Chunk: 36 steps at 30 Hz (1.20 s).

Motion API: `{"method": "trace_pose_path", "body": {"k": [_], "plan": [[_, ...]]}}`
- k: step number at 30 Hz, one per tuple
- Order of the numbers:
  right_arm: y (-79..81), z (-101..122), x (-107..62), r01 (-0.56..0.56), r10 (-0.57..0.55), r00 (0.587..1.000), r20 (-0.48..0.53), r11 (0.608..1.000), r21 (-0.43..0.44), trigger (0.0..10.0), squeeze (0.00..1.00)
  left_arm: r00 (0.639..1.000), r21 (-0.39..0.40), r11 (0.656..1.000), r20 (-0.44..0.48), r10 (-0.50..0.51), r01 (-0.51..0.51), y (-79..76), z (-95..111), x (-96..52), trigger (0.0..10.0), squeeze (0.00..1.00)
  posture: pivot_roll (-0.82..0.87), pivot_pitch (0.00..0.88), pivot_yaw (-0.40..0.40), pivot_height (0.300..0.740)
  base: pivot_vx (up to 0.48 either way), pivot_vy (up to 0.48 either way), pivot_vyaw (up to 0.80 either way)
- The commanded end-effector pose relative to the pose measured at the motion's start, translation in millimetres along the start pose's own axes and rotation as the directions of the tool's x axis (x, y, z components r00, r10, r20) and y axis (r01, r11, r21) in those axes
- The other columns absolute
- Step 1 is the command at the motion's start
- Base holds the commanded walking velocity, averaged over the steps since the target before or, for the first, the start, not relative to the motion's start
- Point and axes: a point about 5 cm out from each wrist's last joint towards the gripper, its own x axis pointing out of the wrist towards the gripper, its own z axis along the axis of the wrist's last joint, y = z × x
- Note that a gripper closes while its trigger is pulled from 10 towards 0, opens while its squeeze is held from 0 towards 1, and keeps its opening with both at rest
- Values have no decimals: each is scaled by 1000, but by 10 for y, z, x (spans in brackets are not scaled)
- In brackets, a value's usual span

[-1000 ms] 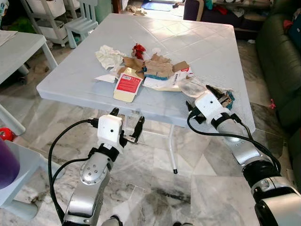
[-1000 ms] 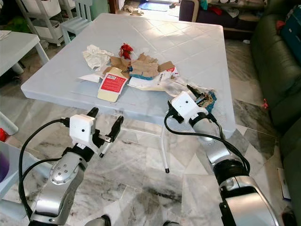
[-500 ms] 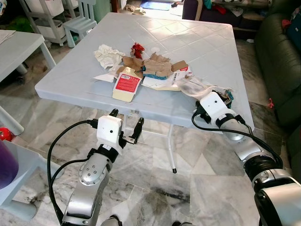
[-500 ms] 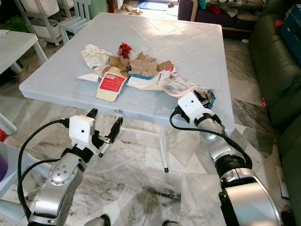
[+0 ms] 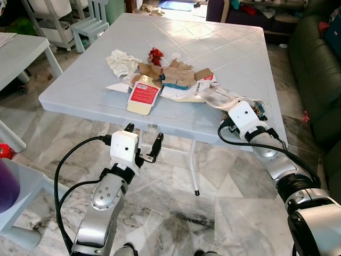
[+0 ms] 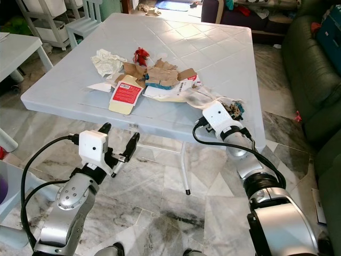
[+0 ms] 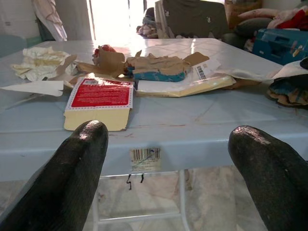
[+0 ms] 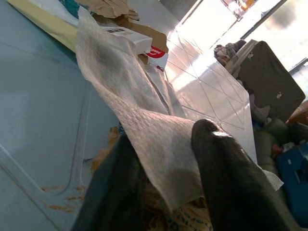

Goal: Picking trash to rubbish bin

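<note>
While gripping tissue [image 8: 144, 120], right gripper [image 8: 168, 192] nears table [image 5: 176, 120] edge.

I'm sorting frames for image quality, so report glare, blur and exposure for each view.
Left and right eye views: even daylight, sharp, the table top faintly glossy. Left wrist view: the doorway behind is blown out white; the left hand's near fingers are soft. Right wrist view: overexposed upper corner, with the right hand's fingers and the pinched tissue blurred close to the lens.
</note>
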Motion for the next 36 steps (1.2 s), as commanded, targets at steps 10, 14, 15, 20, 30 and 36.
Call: {"method": "trace_pose_path", "body": {"k": [10,14,15,20,30,36], "plan": [[-59,30,15,32,-32,999,18,999,35,0,0,1000,8,1000,10,8,-8,-11,31,12,10000,0,29,172,-70,740,0,0,0],[-61,55,23,38,-40,999,31,998,54,0,0,1000,10,1000,12,9,-9,-7,30,21,10000,0,28,169,-71,740,0,0,0],[-60,59,23,39,-42,998,36,997,68,0,0,1000,10,1000,12,9,-9,-7,28,22,10000,0,27,167,-71,740,0,0,0],[-47,71,21,38,-44,998,49,993,109,0,0,1000,11,1000,12,9,-10,-8,25,27,10000,0,26,160,-73,740,0,0,0],[-86,197,67,80,-110,989,94,957,280,0,0,1000,14,1000,17,16,-17,-2,26,52,10000,0,24,152,-76,740,0,0,0],[-349,331,91,184,-236,963,133,930,318,0,0,996,36,996,30,79,-81,81,43,77,10000,0,18,138,-74,740,0,0,0]]}}
